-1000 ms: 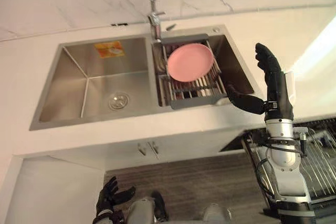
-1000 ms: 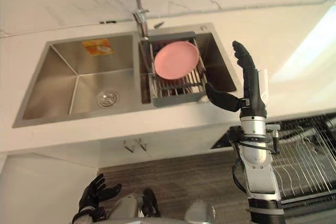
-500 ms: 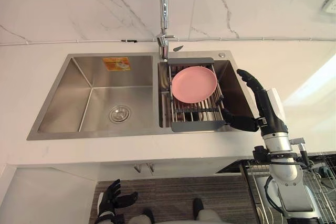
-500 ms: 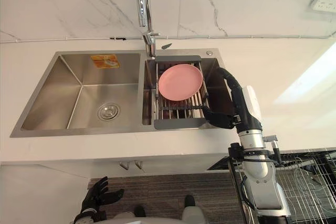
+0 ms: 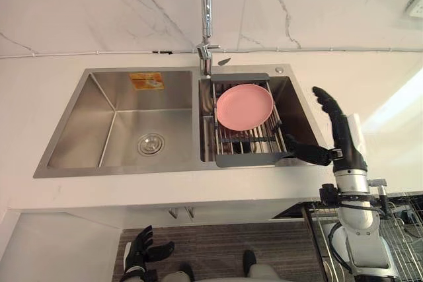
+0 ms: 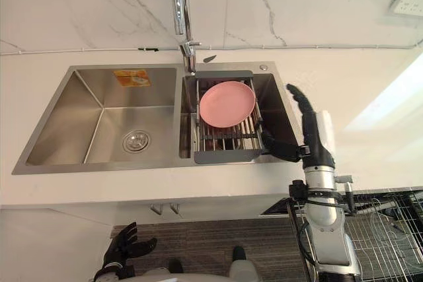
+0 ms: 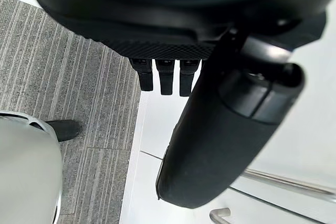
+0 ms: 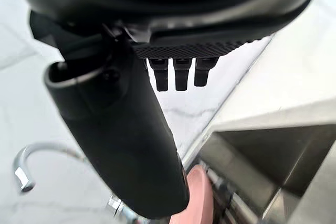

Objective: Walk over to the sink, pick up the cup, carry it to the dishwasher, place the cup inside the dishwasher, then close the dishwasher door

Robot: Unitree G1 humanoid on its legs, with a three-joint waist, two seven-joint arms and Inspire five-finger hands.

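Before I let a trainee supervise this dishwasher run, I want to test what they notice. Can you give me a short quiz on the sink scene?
1. Which basin of the stainless steel double sink holds the round pink plate on its grey dish rack?
2. The dark right hand is: A) open, raised by the sink's right edge; B) shut on the plate; C) shut on the chrome tap.
3. True or false: the dark left hand hangs low over the grey striped floor.
Key: 1 the right basin; 2 A; 3 true.
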